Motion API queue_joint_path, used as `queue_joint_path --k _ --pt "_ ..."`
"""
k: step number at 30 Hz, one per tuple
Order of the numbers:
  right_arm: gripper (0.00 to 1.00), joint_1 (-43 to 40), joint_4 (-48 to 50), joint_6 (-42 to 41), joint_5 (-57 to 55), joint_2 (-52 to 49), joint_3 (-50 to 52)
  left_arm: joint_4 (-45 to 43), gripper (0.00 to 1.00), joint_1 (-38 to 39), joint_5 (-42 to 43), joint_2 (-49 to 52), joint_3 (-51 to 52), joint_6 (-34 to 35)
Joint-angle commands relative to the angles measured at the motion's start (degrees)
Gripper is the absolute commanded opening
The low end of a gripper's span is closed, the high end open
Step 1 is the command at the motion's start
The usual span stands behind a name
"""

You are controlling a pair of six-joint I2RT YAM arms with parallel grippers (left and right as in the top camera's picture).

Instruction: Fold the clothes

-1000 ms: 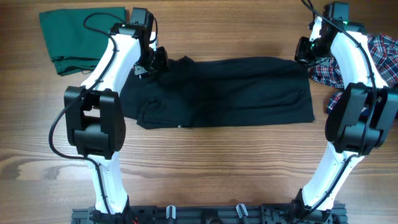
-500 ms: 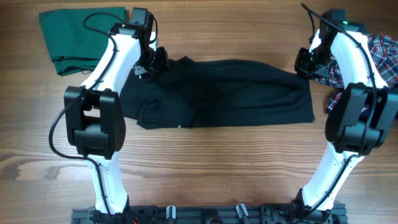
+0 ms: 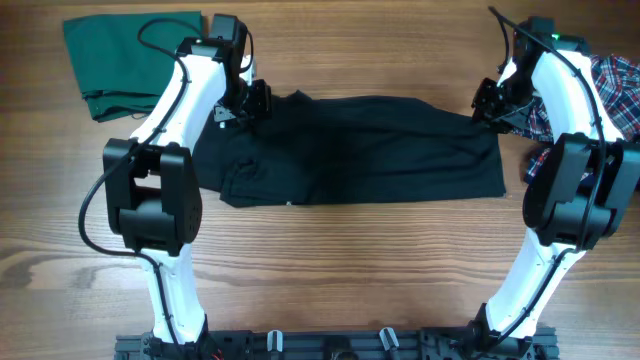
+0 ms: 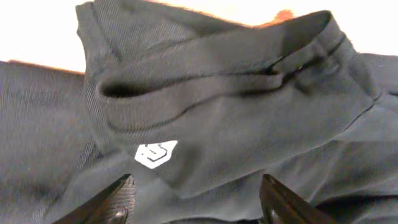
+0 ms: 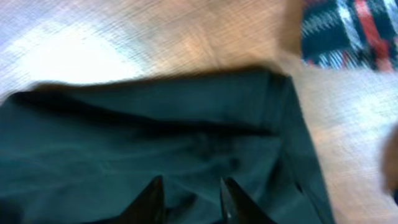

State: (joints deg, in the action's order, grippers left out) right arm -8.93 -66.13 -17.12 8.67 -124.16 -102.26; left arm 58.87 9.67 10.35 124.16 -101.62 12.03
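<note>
We see our left gripper (image 4: 196,190) spread wide above the black polo shirt (image 3: 350,150), by its collar (image 4: 211,93). Our right gripper (image 5: 189,190) hangs narrowly parted over the shirt's opposite edge, gripping nothing.

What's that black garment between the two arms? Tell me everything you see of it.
A black polo shirt of soft knit, folded into a long band lying flat across the wooden table. Its collar and small white logo sit at the left arm's end. The left gripper and right gripper hang over its ends, jaws open.
</note>
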Motion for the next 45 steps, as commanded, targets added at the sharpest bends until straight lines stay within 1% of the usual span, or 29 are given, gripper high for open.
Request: queue_joint_path --k 1,3,6,11,15,21,24,26,29,30,31,33,34,35,36,37,39,43,45 --pt "0.37 0.07 2.29 -0.9 3.26 0.94 0.52 -2.67 0.73 -0.42 1.2 -1.57 -0.07 -2.49" --pt "0.38 0.07 2.49 -0.9 3.26 0.83 0.76 -3.52 0.79 -0.44 1.18 -1.46 -0.07 -2.49" --pt "0.38 0.07 2.49 -0.85 3.26 0.83 0.76 -3.65 0.8 -0.44 0.96 -1.36 -0.07 -2.45" --pt "0.38 0.07 2.47 -0.87 3.28 0.85 0.76 -3.17 0.8 -0.42 -0.48 0.5 -0.07 -1.38" --pt "0.38 0.07 2.51 -0.81 3.26 0.83 0.76 -3.19 0.79 -0.42 2.73 1.99 -0.04 -1.36" --pt "0.38 0.07 2.71 -0.66 3.26 0.83 0.76 -4.83 0.79 -0.35 2.78 2.43 -0.07 -1.33" --pt "0.38 0.07 2.64 -0.68 3.28 0.83 0.76 -5.14 0.78 -0.24 5.05 3.17 -0.04 -1.31" --pt "0.38 0.07 2.56 -0.66 3.28 0.83 0.76 -5.03 0.72 -0.2 5.29 3.85 -0.04 -1.31" --pt "0.38 0.07 2.51 -0.68 3.26 0.83 0.76 -3.76 0.69 -0.15 5.31 5.14 -0.04 -1.31" --pt "0.38 0.07 2.51 -0.63 3.26 0.83 0.76 -3.34 0.66 -0.13 5.31 5.68 -0.04 -1.31" --pt "0.38 0.07 2.54 -0.66 3.26 0.83 0.76 -3.15 0.57 -0.15 5.29 5.86 -0.04 -1.31" --pt "0.38 0.07 2.54 -0.66 3.26 0.83 0.76 -3.19 0.35 -0.15 5.29 5.86 -0.04 -1.31" --pt "0.38 0.07 2.54 -0.66 3.26 0.83 0.76 -3.17 0.21 -0.15 5.29 5.86 -0.04 -1.31" --pt "0.38 0.07 2.51 -0.66 3.26 0.83 0.76 -3.15 0.16 -0.15 5.29 5.86 -0.04 -1.31" --pt "0.38 0.07 2.49 -0.66 3.26 0.83 0.76 -3.1 0.07 -0.15 5.29 5.86 -0.04 -1.31" --pt "0.38 0.07 2.47 -0.66 3.26 0.83 0.76 -3.06 0.04 -0.15 5.29 5.86 -0.04 -1.31" --pt "0.37 0.07 2.45 -0.66 3.26 0.83 0.76 -2.23 0.04 -0.15 5.29 5.81 -0.07 -1.31" --pt "0.37 0.07 2.45 -0.66 3.26 0.83 0.76 2.21 0.04 -0.15 4.87 5.46 -0.07 -1.33" --pt "0.37 0.07 2.45 -0.66 3.26 0.83 0.76 4.26 0.04 -0.15 2.45 4.7 -0.07 -1.27"
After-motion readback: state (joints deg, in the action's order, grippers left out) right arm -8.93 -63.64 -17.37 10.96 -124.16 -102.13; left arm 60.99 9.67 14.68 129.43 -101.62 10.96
